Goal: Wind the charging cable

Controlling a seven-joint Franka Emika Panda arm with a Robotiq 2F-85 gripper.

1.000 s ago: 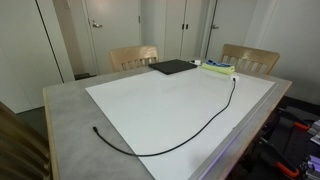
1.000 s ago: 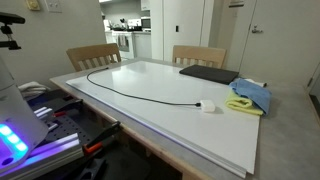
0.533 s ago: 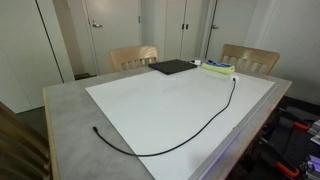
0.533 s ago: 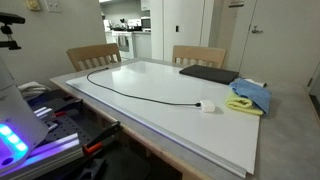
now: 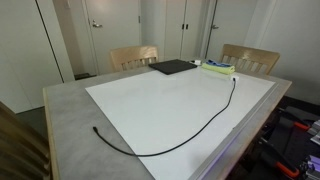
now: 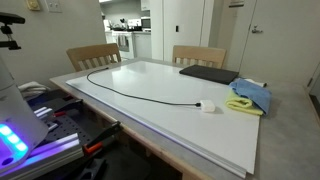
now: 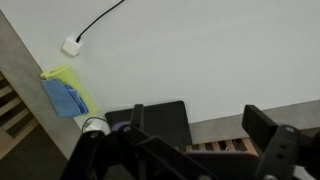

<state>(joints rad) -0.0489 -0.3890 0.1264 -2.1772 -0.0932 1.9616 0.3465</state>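
Observation:
The charging cable (image 5: 190, 140) is a thin black cord lying unwound in a long curve across the white board (image 5: 170, 105) on the table. It also shows in an exterior view (image 6: 140, 92), ending in a small white plug (image 6: 207, 105). The wrist view shows the plug (image 7: 71, 45) and a short stretch of cord. My gripper (image 7: 205, 135) is open and empty, high above the table's far edge, away from the cable. It does not appear in either exterior view.
A flat black pad (image 5: 172, 67) lies at the board's far side, also seen in an exterior view (image 6: 210, 73). Blue and yellow cloths (image 6: 250, 97) lie beside the plug. Two wooden chairs (image 5: 133, 56) (image 5: 250, 58) stand behind the table.

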